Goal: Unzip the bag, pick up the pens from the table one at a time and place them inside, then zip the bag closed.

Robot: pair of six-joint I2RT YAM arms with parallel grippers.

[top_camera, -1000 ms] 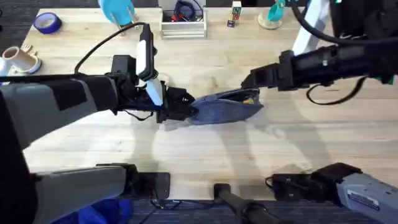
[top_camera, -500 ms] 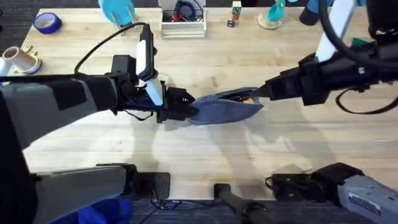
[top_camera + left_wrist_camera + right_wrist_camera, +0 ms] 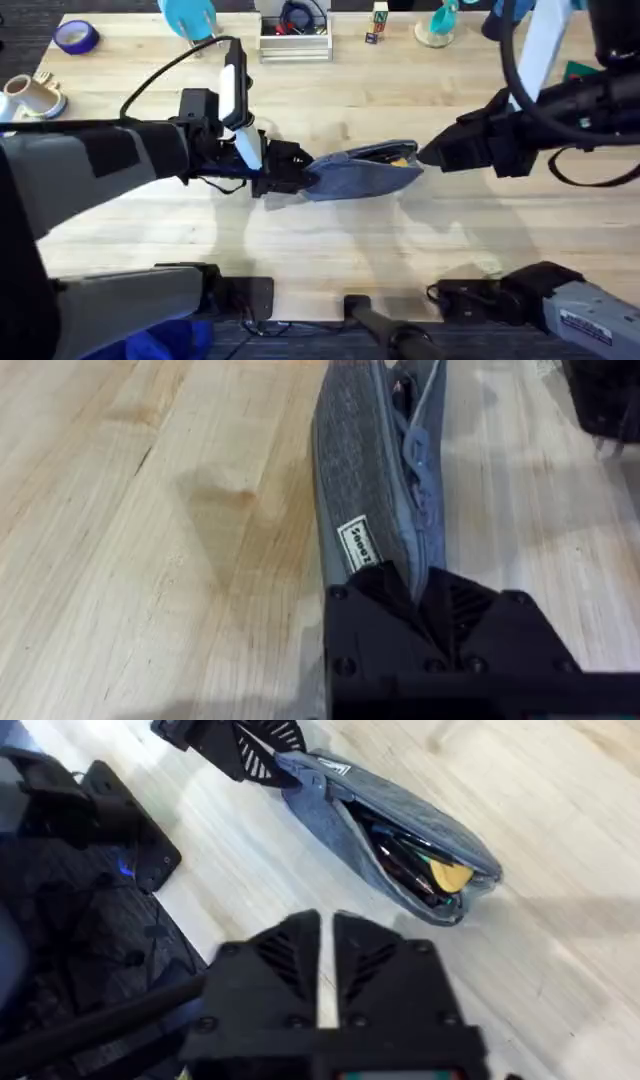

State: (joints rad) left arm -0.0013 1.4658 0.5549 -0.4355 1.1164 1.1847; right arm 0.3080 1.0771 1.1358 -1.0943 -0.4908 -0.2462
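- Bag (image 3: pixel 362 172): elongated grey-blue woven fabric pouch, tapered at both ends, held up on its edge by the left claw.
- Bag, left wrist view (image 3: pixel 368 480): coarse weave, a small white sewn label and a grey zip tape with a looped pull along the upper edge.
- Bag mouth, right wrist view (image 3: pixel 400 840): gaping at the end nearest the right claw; dark pens (image 3: pixel 398 860) and a yellow item (image 3: pixel 450 875) lie inside.
- Table: pale wooden planks with visible grain.
- Left claw (image 3: pixel 300 170): black fingers closed on the bag's near tapered end; in its wrist view (image 3: pixel 415 585) the fabric is pinched between the fingers.
- Right claw (image 3: pixel 425 157): well above the bag's open end, fingertips clear of the fabric. In its wrist view (image 3: pixel 327 935) the fingers stand nearly together with a thin gap, holding nothing.
- Hidden: the left claw covers the bag's near tip; individual pens inside cannot be counted.
- Left arm: reaches horizontally from the lower left, low over the table, cable looped above it.
- Right arm: comes in from the right edge, wrist angled down toward the bag.
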